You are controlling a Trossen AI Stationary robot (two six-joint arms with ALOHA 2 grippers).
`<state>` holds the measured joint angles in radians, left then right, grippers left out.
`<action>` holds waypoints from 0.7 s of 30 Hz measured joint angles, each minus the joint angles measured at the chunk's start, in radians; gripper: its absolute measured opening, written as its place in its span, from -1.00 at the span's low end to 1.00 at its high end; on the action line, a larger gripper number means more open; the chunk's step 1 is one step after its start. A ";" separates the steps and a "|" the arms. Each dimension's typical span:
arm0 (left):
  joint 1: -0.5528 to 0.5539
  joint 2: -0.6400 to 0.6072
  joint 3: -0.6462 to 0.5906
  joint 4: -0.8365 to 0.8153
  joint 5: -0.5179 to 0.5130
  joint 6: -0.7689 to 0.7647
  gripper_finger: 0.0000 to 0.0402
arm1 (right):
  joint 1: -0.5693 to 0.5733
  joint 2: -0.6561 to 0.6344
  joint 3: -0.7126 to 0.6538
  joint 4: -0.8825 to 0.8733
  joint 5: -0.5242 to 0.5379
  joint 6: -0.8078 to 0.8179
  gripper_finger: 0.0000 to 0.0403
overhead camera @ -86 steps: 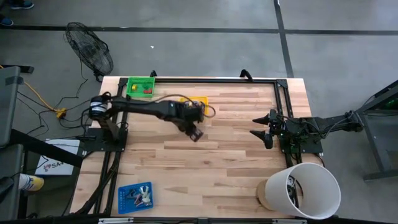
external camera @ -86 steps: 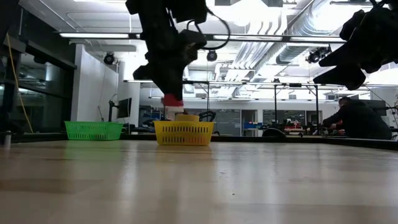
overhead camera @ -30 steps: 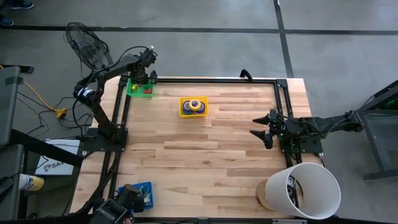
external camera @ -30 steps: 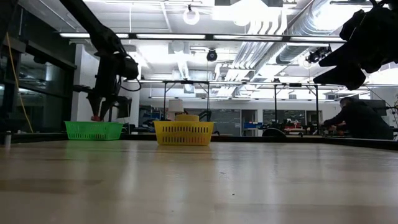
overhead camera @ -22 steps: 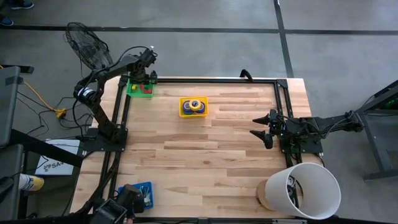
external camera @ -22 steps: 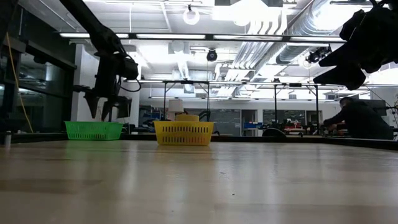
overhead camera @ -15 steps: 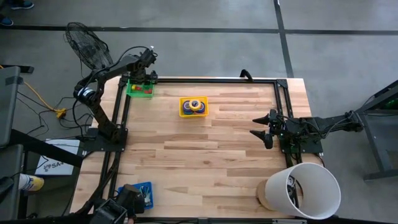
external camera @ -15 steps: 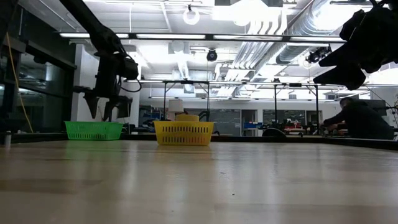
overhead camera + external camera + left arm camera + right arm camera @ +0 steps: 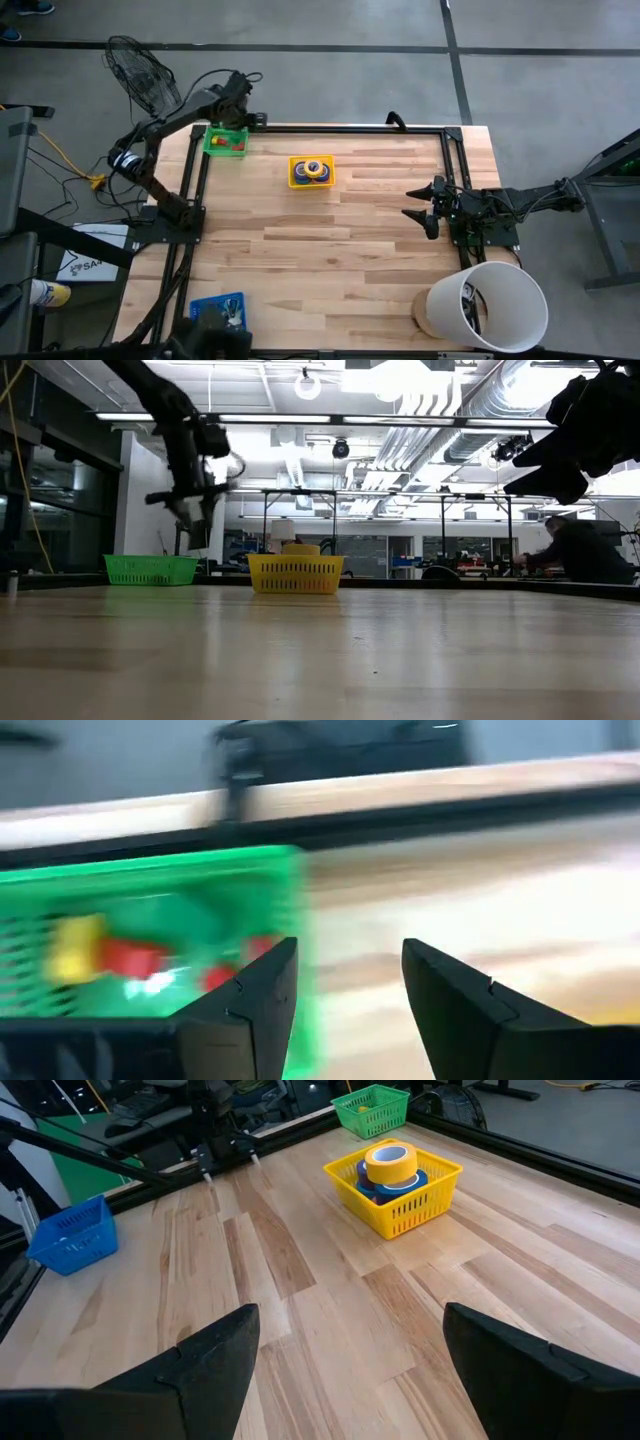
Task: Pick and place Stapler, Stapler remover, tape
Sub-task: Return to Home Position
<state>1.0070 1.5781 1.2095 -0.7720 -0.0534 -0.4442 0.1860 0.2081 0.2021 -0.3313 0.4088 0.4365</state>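
As things lie now: sorting looks finished; no loose item shows on the table (image 9: 350, 260), so neither arm has anything left to fetch.
Left gripper (image 9: 348, 955): hangs over the far-left corner, just beside the green bin (image 9: 212, 133); fingers spread, nothing between them.
Right gripper (image 9: 350, 1330): parked at the table's right edge, wide open and empty, well clear of the bins.
Layout: three bins set well apart, one kind of item each, probably so drops don't mix.
Green bin contents: yellow stapler (image 9: 72, 945) and red stapler (image 9: 135, 960), both blurred.
Yellow bin (image 9: 400, 1215): tape (image 9: 390, 1160) stacked, yellow-orange roll on top, blue beneath.
Blue bin (image 9: 198, 305): near-left corner; small pieces inside, too small to name, presumably the staple removers.
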 joint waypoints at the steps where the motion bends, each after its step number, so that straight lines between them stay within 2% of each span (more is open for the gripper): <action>1: -0.019 -0.018 0.000 0.012 0.022 0.000 -0.12 | 0.000 0.000 0.000 0.000 0.000 0.000 0.52; 6: -0.157 -0.115 0.000 0.050 0.038 -0.049 -0.12 | 0.000 0.000 0.000 0.000 0.000 0.000 0.52; 12: -0.372 -0.220 0.000 0.088 -0.031 -0.087 -0.12 | 0.000 0.000 0.000 0.000 0.000 0.000 0.52; 17: -0.562 -0.282 0.000 0.124 -0.046 -0.095 -0.12 | 0.000 0.000 0.000 0.000 0.000 0.000 0.52; 21: -0.706 -0.314 0.000 0.192 -0.118 -0.089 -0.12 | 0.000 0.000 0.000 0.000 0.000 0.000 0.52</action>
<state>0.3011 1.2645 1.2095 -0.5801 -0.1709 -0.5336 0.1860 0.2081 0.2021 -0.3317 0.4088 0.4366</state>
